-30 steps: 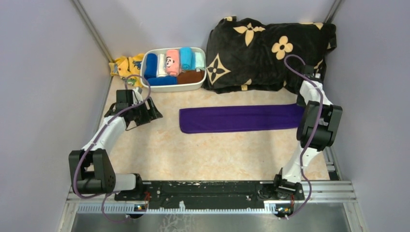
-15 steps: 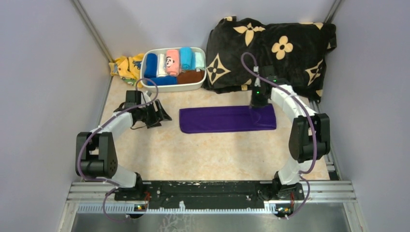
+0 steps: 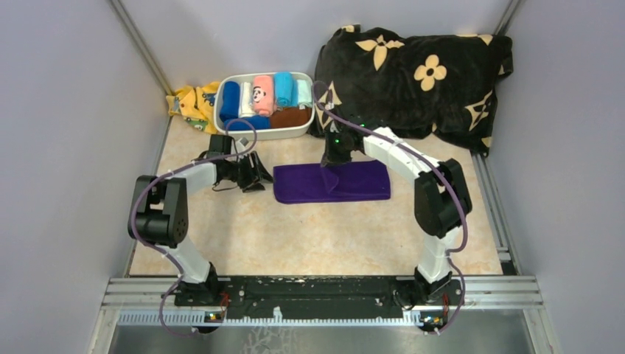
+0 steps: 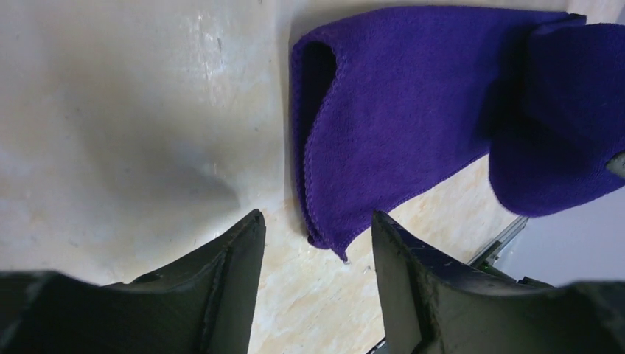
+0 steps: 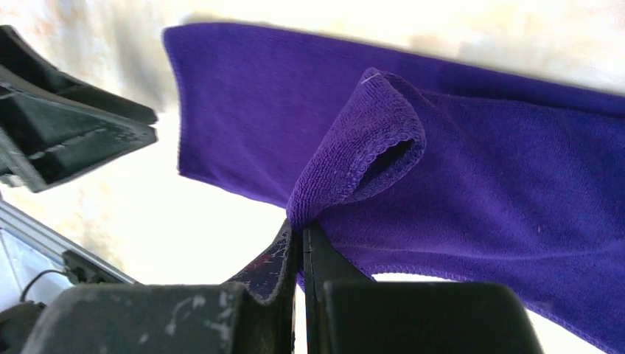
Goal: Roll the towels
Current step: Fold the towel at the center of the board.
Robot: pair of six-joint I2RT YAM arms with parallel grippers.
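soft deep purple towel (image 3: 361,184) lay on beige worktop (image 3: 309,236), right end folded back over itself | right jaws squeezed that folded end tight | left jaws stood spread apart just beside the towel's left end

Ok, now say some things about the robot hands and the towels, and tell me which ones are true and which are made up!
1. The right gripper is pinching a fold of the purple towel. True.
2. The left gripper grips the purple towel too. False: it is open near the towel's end, holding nothing.
3. The pink panda towel lies spread out flat. False: it sits rolled up in the white bin.
4. The yellow cloth lies left of the white bin. True.
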